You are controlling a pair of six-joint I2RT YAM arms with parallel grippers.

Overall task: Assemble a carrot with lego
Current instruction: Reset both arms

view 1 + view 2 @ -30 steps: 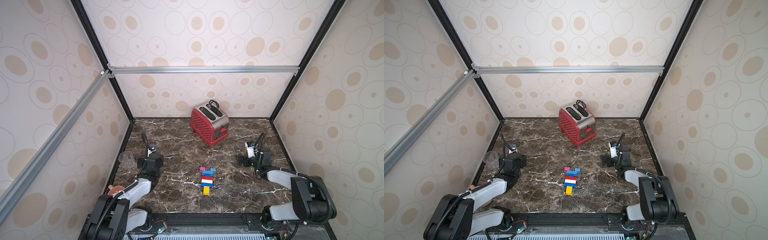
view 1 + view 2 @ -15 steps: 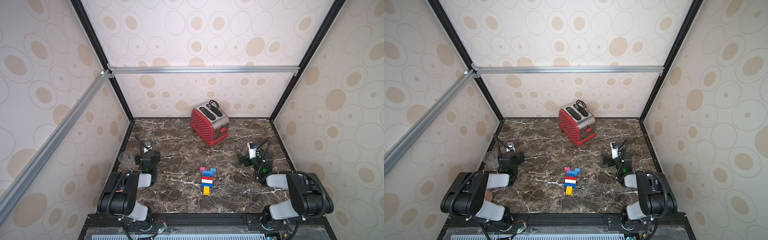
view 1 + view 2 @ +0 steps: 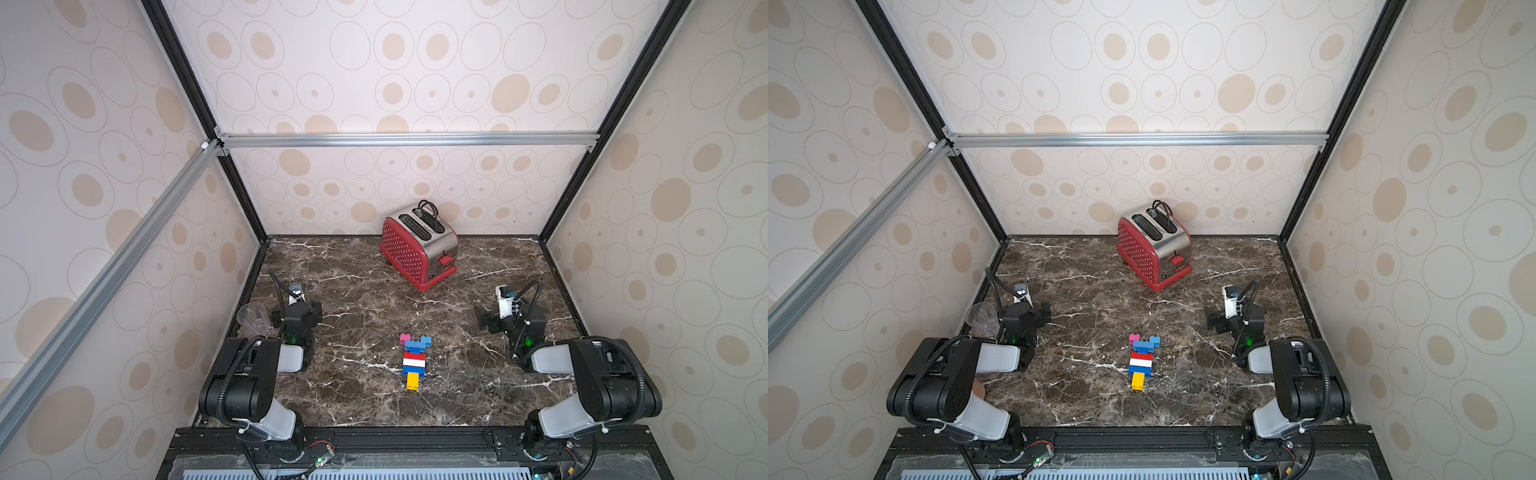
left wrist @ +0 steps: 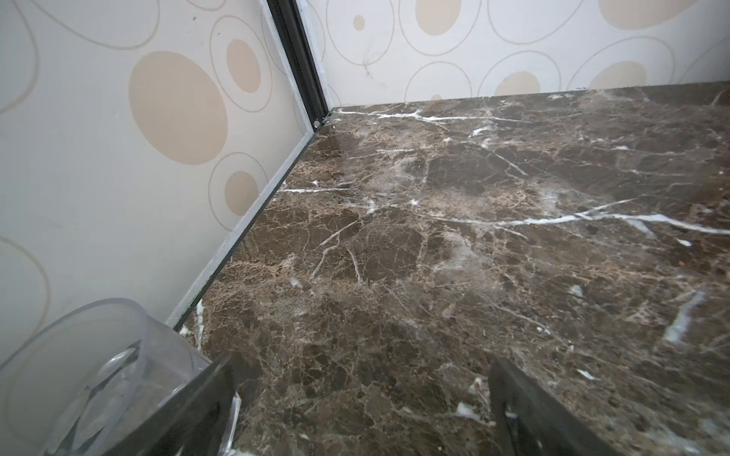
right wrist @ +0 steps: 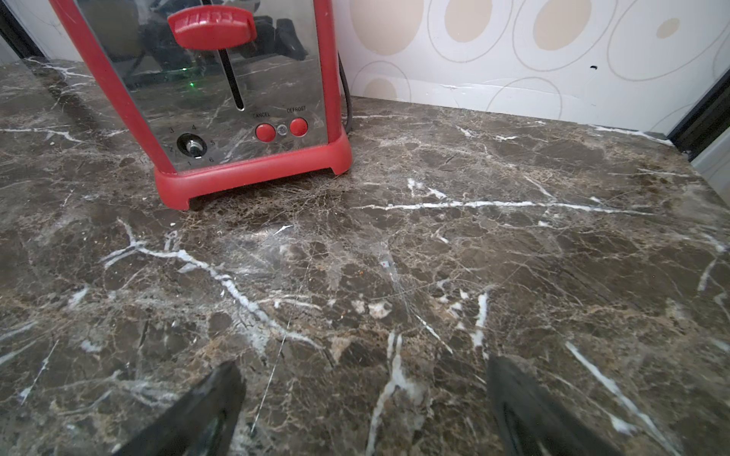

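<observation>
Carrot (image 3: pixel 414 362): lies flat on the worktop (image 3: pixel 353 291) near the front centre, yellow tip nearest, pink and blue top farthest. All layers look joined, so the build seems finished and set down.
Left end effector (image 4: pixel 361 365): jaws spread wide, holding nothing, low over bare worktop, well to the carrot's side. A clear cup (image 4: pixel 98 375) sits just beside one finger; contact unclear.
Right end effector (image 5: pixel 363 365): equally wide, empty, well apart from the carrot, facing the toaster (image 5: pixel 237 98).
Toaster: by the back wall, likely out of the way.

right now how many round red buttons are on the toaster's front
2, side by side low on the toaster front: the cancel button and the defrost button next to it. Its far faces are hidden.
</observation>
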